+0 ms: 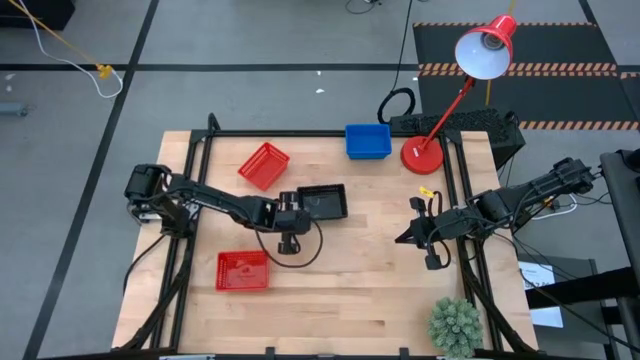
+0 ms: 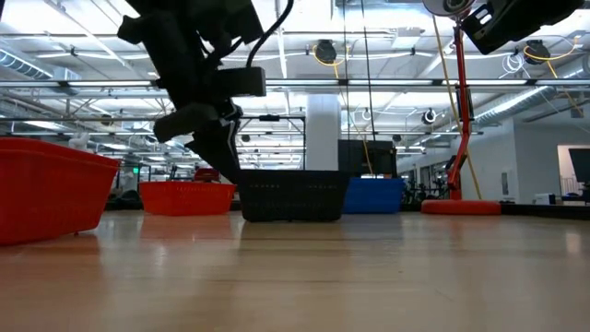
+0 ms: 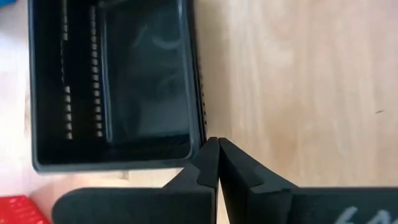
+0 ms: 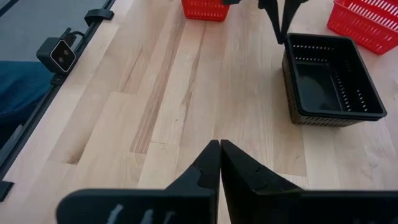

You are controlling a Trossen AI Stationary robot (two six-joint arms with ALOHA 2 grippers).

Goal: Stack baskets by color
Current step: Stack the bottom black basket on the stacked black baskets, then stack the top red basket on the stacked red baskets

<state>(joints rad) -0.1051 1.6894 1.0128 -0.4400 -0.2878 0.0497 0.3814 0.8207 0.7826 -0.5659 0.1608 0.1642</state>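
Oddly, my left gripper (image 1: pixel 290 208), jaws together, hides the black basket's (image 1: pixel 325 201) left rim at centre frame, its long axis left-right.

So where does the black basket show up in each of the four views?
High: black basket mid-table, by left gripper.
Low: centre.
Left wrist: upper left.
Right wrist: right side.
Shared landmark: the left gripper, shut at its corner.

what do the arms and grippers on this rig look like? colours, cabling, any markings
Both arms are dark, jointed links. Left gripper and right gripper each have two black wedge-shaped fingers tapering to tips. A black cable loops beside the left wrist; yellow tags sit by the right wrist. Faint white scribbles mark both finger bases.
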